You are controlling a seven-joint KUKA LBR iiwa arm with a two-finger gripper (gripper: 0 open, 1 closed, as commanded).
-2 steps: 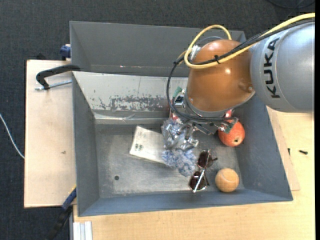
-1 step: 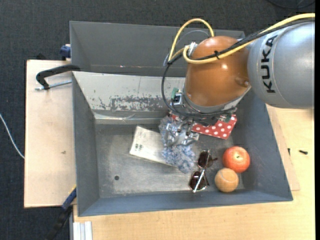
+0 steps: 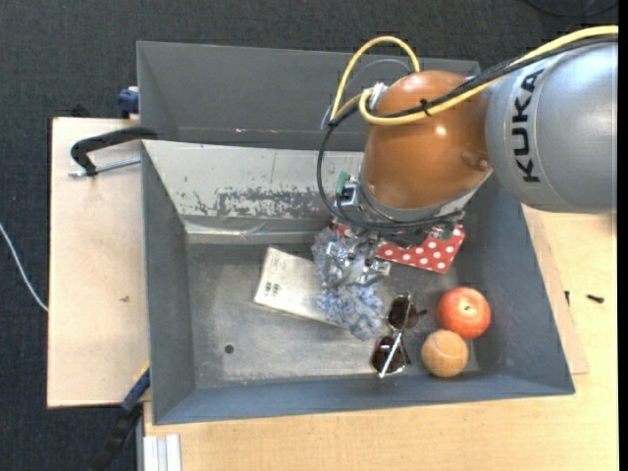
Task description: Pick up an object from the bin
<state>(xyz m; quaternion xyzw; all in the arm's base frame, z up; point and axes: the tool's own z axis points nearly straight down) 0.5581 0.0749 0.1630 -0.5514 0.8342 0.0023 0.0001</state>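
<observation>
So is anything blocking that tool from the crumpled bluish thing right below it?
Nothing visible does. The tool hangs right over the crumpled bluish bundle. The white booklet lies to the bundle's left and the sunglasses beside it, neither on top.

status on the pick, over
Gripper low over crumpled blue cloth, mid-bin. Grasp not visible. White card and sunglasses close beside the cloth.

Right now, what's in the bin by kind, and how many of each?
Round fruit: 2 (red apple, orange)
Sunglasses: 1
White card: 1
Crumpled bluish wad: 1
Red polka-dot item: 1
Total: 6
</observation>
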